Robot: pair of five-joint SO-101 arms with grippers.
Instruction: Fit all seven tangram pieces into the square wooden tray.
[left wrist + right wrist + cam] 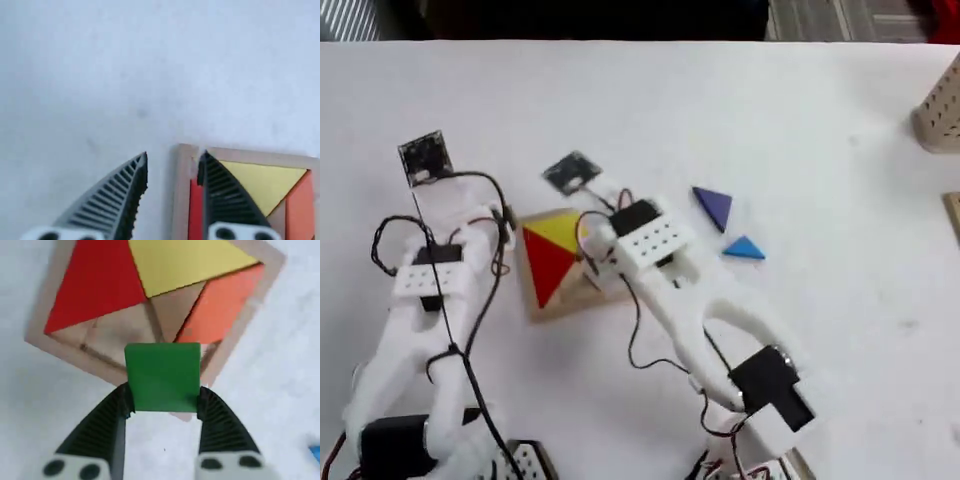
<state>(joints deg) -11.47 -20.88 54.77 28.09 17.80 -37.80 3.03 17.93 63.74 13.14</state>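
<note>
The square wooden tray (542, 302) lies at the table's middle and holds a red triangle (546, 262) and a yellow triangle (558, 229). In the right wrist view an orange piece (220, 310) also sits in the tray (75, 347). My right gripper (162, 400) is shut on a green square (162, 376), held over the tray's near edge. My left gripper (172, 175) is open, straddling the tray's corner (182, 160), one finger (220, 195) over the red triangle (196, 220). A purple triangle (714, 207) and a blue triangle (744, 248) lie loose to the right.
A beige holder with holes in its side stands at the right edge. Wide bare table spreads behind and to the right of the tray. Loose cables hang from both arms near the tray.
</note>
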